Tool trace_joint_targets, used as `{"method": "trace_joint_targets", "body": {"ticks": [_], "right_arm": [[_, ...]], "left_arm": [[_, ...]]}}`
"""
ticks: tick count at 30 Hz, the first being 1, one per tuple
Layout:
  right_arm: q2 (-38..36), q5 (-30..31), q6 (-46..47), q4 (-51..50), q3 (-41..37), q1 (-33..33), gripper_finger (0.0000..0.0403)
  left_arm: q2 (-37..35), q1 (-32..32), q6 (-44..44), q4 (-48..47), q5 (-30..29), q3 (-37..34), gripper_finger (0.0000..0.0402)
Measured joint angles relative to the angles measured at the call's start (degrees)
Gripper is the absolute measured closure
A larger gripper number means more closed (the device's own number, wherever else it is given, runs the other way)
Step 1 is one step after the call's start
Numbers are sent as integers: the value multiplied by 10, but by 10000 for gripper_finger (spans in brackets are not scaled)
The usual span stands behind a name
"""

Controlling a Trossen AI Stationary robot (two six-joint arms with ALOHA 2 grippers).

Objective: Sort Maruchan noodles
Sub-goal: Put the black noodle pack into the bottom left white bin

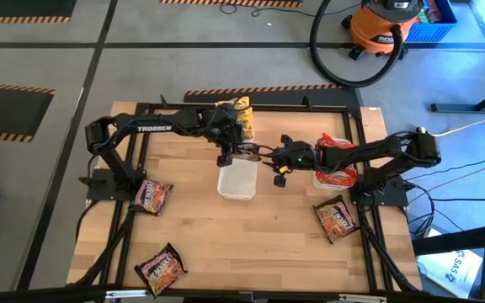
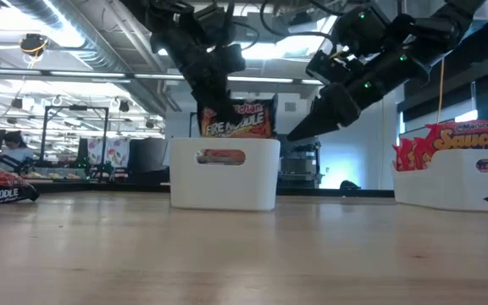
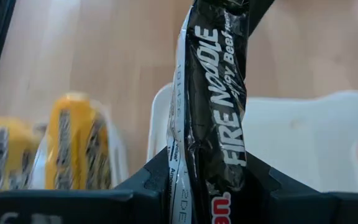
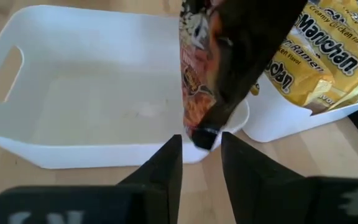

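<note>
On the wooden bench, the left end effector is gripping a dark packet upright over the empty middle tray, probably to drop it in. The right end effector, beside it, is standing slightly open, holding nothing.

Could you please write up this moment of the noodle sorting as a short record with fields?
Left gripper: shut on a dark noodle packet, holding it upright above the middle white tray.
Right gripper: just beside that tray, jaws slightly apart near the packet's lower end; no grip visible.
Middle tray: inside looks empty.
Yellow packets: stacked in a second white tray behind it.
Red packets: standing in a third tray on the right side.
Loose dark packets: three still flat on the table, two left, one right.
</note>
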Motion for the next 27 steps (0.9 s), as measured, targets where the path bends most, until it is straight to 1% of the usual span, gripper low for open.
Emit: {"method": "trace_joint_targets", "body": {"ticks": [4,10,12,14,19,27], "right_arm": [[0,0,0,-1,0,0,313],[0,-1,0,-1,0,0,314],[0,-1,0,-1,0,0,314],[0,-1,0,-1,0,0,314],[0,-1,0,-2,0,0,314],[0,-1,1,-2,0,0,314]], "left_arm": [[0,1,-1,-12,-36,0,294],[0,1,-28,-20,-50,3,294],[0,-3,-42,-29,-62,13,294],[0,-8,-62,-43,-87,27,294],[-1,-22,-102,-100,-131,62,294],[-2,-26,-120,-114,-147,62,294]]}}
